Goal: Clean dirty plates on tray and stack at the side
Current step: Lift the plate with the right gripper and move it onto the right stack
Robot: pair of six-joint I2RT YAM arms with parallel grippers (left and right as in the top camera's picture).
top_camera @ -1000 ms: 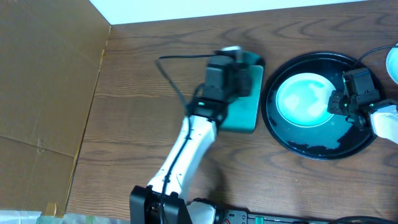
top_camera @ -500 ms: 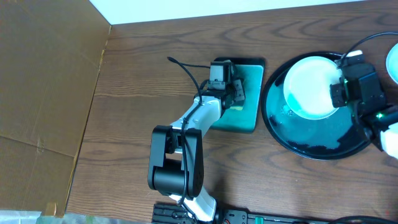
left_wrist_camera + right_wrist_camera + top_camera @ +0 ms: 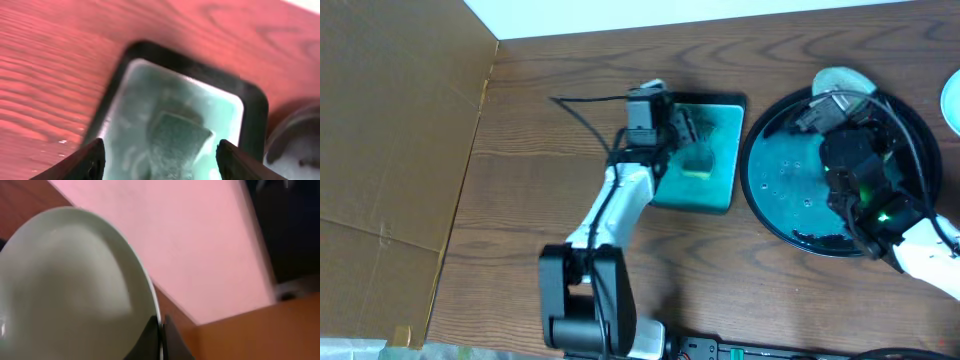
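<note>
Just the background stuff on the desk

There's a dark brown wooden table with a rectangular teal dish sitting on it. A small yellowish-green sponge lies flat inside the dish, roughly in the middle, and up close the rim looks dark. A big sheet of brown cardboard covers the left side, with a crease running down it. There's a white strip along the far edge, can't tell what that is tbh.
</note>
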